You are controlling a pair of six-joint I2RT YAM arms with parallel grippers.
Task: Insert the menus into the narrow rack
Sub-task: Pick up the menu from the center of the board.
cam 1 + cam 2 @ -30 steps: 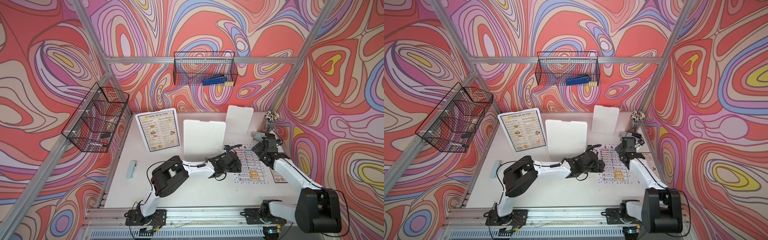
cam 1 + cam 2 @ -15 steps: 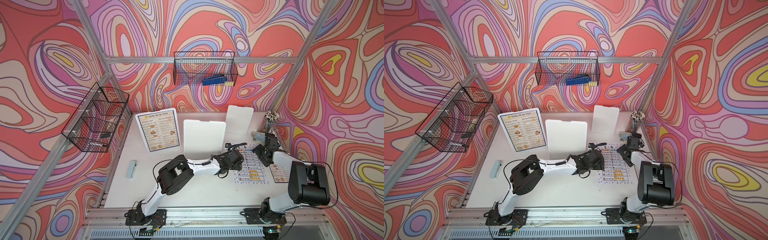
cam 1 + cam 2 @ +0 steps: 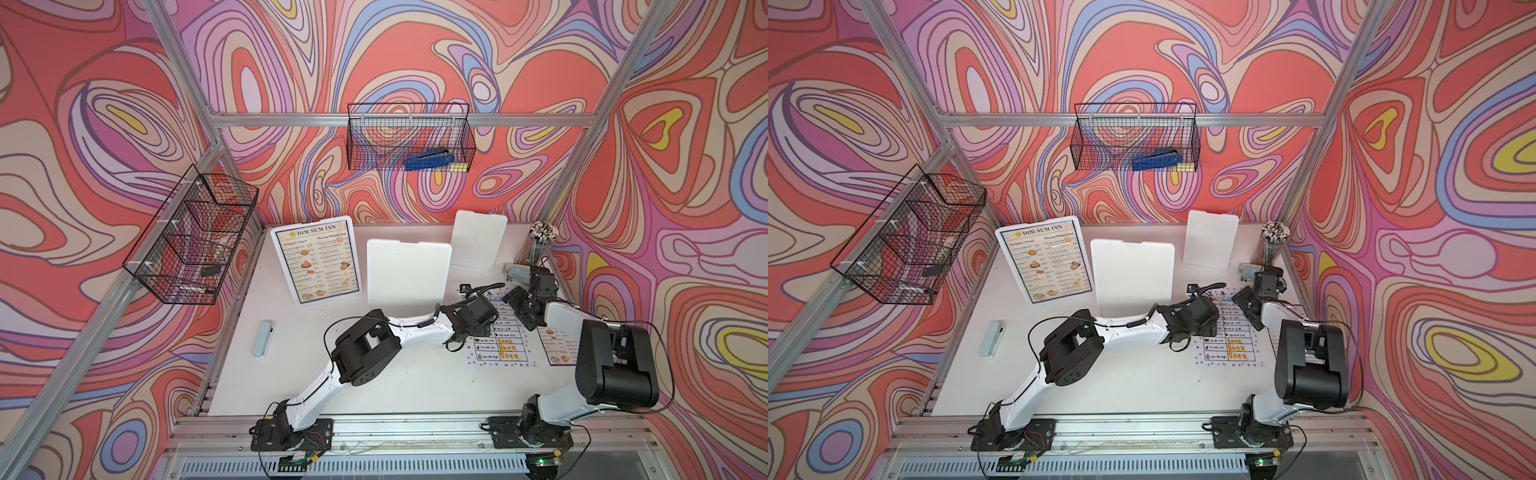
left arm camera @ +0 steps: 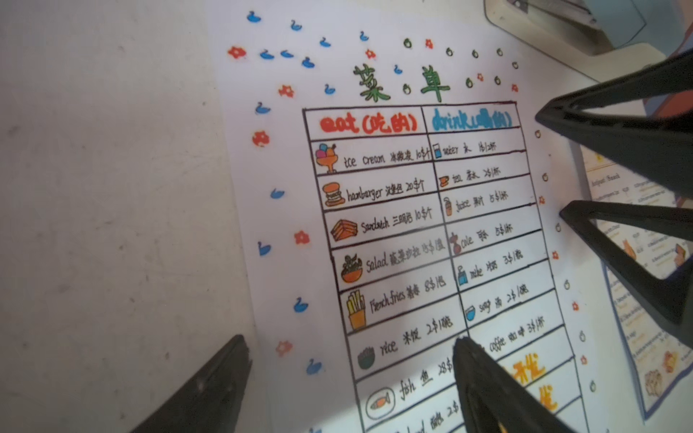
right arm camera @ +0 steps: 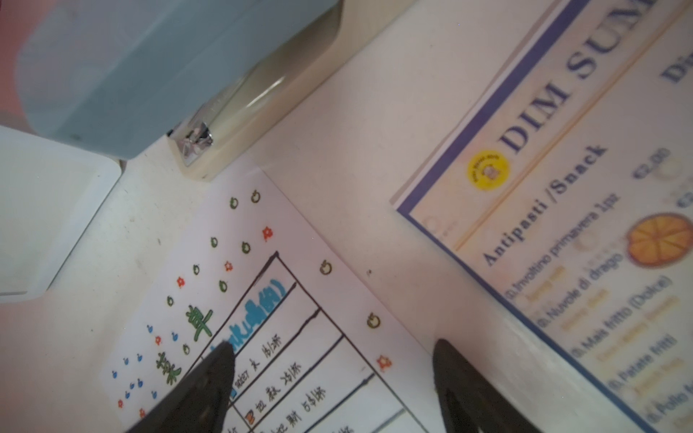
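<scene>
White menu (image 4: 393,225) — flat under L hand (image 4: 350,348)

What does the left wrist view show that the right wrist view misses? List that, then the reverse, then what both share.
Only left wrist: the left end effector, open at the edge of the hand-drawn menu, and that menu's eat column, ice cream down to fish.
Only right wrist: the DIM SUM heading and yellow logo.
Both: the light-blue stapler, the drink column, part of the blue-bordered Dim Sum Inn menu, the open right end effector and the white table.
</scene>
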